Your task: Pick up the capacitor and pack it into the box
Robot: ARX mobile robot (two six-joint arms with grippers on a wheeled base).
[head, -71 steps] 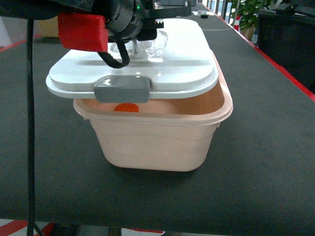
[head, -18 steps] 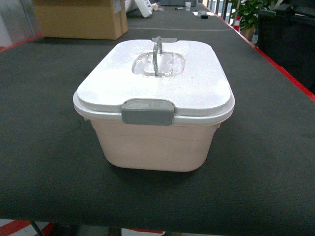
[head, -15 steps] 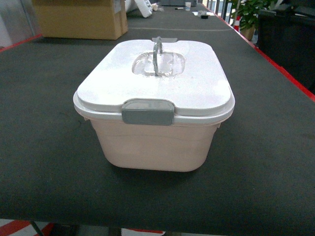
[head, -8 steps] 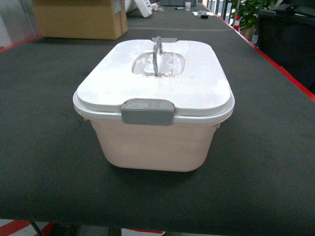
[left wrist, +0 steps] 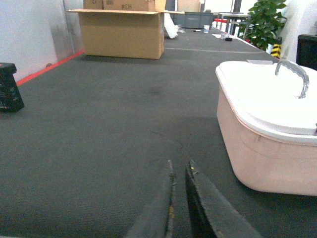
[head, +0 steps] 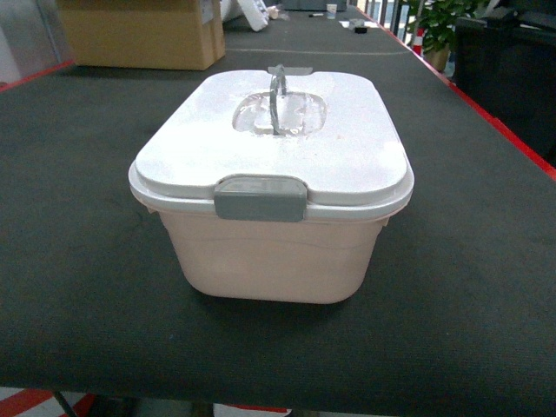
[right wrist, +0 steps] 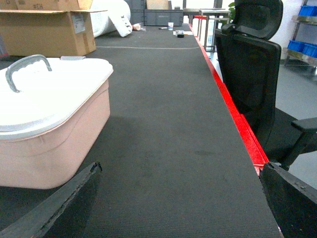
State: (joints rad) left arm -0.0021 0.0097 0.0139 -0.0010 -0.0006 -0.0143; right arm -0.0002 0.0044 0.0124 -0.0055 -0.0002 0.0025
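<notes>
Long dark felt-like surface [head: 104, 287], red edging [right wrist: 233, 106] along its sides. Open cardboard box [left wrist: 123, 32] at the far left end; small cup [right wrist: 170, 26] and oddments beyond. Black office chair [right wrist: 252, 64] just beside the right edge. Potted plant [left wrist: 265, 22] at the far right. Blue bins on shelving [right wrist: 303, 47] behind the chair. Pale wall [left wrist: 29, 34] on the left; bright, even light.

The box [head: 271, 252] sits at the centre of the desk [head: 78, 287], its lid [head: 287, 143] closed on top with the loop handle [head: 278, 97] standing upright in the lid's middle and the latch [head: 261, 197] on the near edge. A cardboard box [head: 139, 33] stands behind, upper left of the frame. An office chair [right wrist: 250, 64] stands off the desk's right edge.
</notes>
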